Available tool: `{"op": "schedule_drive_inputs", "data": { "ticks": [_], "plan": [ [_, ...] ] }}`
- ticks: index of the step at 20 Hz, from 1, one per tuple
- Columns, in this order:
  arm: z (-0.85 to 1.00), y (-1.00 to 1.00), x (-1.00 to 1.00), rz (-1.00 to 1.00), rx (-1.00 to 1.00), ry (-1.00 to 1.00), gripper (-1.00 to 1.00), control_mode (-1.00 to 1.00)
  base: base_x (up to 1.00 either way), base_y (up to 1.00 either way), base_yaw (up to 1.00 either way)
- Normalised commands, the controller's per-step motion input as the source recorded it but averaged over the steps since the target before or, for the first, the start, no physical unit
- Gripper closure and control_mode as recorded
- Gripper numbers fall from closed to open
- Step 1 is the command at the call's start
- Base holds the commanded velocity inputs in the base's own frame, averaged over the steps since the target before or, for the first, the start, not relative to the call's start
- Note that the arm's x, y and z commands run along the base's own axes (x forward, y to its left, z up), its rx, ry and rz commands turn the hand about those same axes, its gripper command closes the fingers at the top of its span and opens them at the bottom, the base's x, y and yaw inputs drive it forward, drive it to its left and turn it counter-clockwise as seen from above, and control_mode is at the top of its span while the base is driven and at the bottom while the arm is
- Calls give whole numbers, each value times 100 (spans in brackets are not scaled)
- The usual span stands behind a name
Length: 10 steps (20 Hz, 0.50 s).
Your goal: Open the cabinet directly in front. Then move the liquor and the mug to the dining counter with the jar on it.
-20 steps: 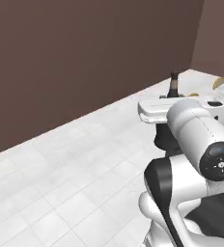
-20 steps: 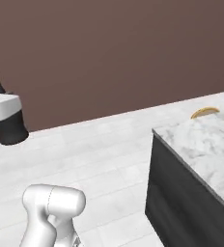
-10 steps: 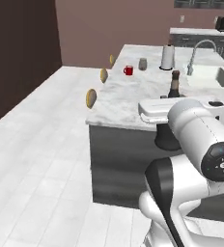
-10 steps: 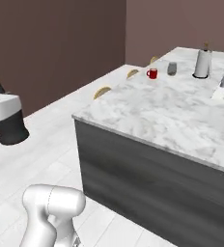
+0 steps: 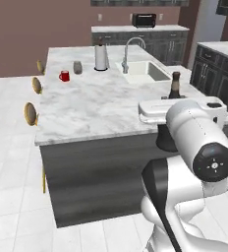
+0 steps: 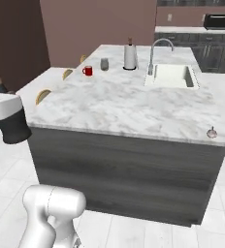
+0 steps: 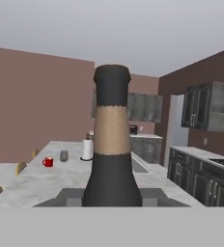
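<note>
I'm seeing a near-black liquor (image 7: pixel 111 159) with tan neck, red mug (image 5: pixel 64 76), grey-veined white marble island counter (image 5: pixel 94 110).

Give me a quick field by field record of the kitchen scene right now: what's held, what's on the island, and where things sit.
held: liquor, upright between the jaws of the gripper
dining counter: white marble island with a sink and faucet
mug: red, on the island's far part, near the stool side
jar: beside the mug, apart from it
paper towel roll: upright, between jar and faucet
stools: along the island's left side in the left base view
task left: liquor not yet set down
</note>
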Motion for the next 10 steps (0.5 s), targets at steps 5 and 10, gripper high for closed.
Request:
{"op": "schedule_drive_inputs", "data": {
  "ticks": [5,10],
  "plan": [
    [0,0,0,0,0,0,100,100,0,62,0],
    [0,0,0,0,0,0,100,100,0,100,0]
  ]
}}
